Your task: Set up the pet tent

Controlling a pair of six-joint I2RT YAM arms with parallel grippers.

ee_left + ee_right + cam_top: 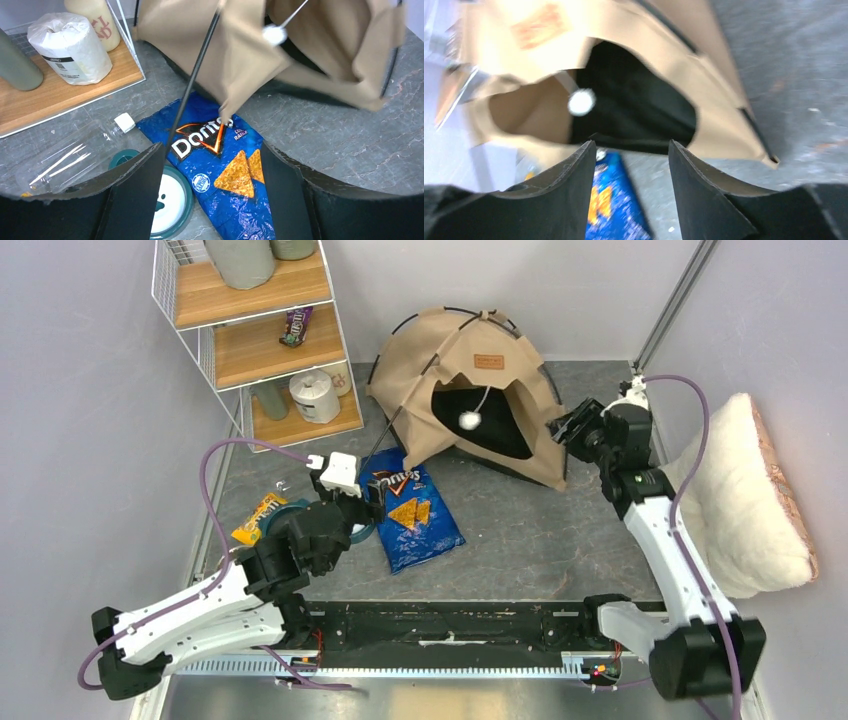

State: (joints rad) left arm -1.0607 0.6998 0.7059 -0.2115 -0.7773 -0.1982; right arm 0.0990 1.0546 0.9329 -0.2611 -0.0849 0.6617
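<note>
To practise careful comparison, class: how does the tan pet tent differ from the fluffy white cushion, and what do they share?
The pet tent is smooth tan fabric on thin black poles; the cushion is fluffy white with a pinkish-brown back. The pet tent stands as a hollow dome with a dark opening; the cushion is a pad propped on edge by the right wall. Both are soft fabric.

Pale grey walls are enclosing a mottled grey floor, with soft even light falling across it. A white wire shelf unit with wooden boards is standing at the far left, beside the wall.
</note>
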